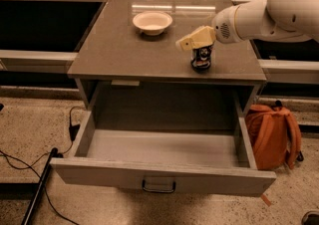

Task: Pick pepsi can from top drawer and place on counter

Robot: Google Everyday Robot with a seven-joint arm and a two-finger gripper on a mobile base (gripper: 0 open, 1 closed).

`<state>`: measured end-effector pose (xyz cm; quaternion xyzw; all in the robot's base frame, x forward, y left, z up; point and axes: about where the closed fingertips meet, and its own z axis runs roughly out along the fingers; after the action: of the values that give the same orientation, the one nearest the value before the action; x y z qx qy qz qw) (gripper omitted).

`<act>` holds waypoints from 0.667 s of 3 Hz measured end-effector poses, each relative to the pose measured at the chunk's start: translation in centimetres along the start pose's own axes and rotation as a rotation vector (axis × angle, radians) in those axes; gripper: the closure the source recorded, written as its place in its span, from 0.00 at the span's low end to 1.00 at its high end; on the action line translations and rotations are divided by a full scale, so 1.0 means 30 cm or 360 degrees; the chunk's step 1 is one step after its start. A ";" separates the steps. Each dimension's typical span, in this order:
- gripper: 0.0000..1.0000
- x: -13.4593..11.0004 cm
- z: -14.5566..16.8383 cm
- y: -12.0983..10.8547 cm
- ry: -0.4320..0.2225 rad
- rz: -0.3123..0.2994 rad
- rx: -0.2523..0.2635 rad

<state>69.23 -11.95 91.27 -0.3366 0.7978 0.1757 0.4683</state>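
The pepsi can (202,60) stands upright on the counter (124,50), near its front right part. My gripper (198,45) reaches in from the right on a white arm and sits right at the top of the can, hiding the can's top. The top drawer (159,147) is pulled fully open below the counter; its pale grey floor is bare. Its dark handle (158,186) shows on the front panel.
A white bowl (152,22) sits on the counter at the back, left of the can. An orange backpack (273,134) leans on the floor right of the drawer. Black cables and a dark rod (35,189) lie on the floor at left.
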 end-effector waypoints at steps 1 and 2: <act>0.00 0.000 0.000 0.000 0.0000 0.0000 0.0000; 0.00 -0.039 -0.063 -0.002 -0.0018 -0.0143 -0.0024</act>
<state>68.48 -12.68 93.23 -0.3746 0.7779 0.1625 0.4776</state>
